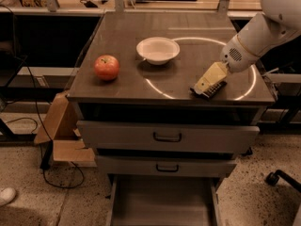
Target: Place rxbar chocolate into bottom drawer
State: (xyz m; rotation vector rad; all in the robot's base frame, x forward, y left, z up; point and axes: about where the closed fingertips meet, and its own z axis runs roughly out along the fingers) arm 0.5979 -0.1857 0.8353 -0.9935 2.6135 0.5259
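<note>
Room: speckled stone floor [28, 187] around a grey metal cabinet [263, 98], with dark shelving and a wooden bench behind the cabinet.
Surface: the cabinet's flat top is dull brown-grey, smooth enough to throw back a thin bright ring of light [155, 86].
Apple [106, 67]: round, red, glossy, on the cabinet's top near its left front edge.
Bowl [158, 50]: white, shallow, round, at the middle of the cabinet's top.
Rxbar chocolate [212, 90]: small, flat, dark bar on the cabinet's top at the right front corner, partly under the gripper; pale lines on the wrapper cannot be read.
Gripper [210, 79]: cream-coloured, on a white arm [263, 29] reaching in from the cabinet's right, lowered onto the bar; cannot tell whether it is clenched or released.
Upper drawers [117, 135]: two grey fronts in the cabinet, both closed, each with a dark loop handle.
Bottom drawer [162, 206]: lowest in the cabinet, pulled out, a wide shallow tray with a plain grey inside.
Cardboard box [59, 126]: brown, flaps open, on the floor at the cabinet's left.
Cable [61, 180]: black, looped on the floor at the cabinet's left front.
</note>
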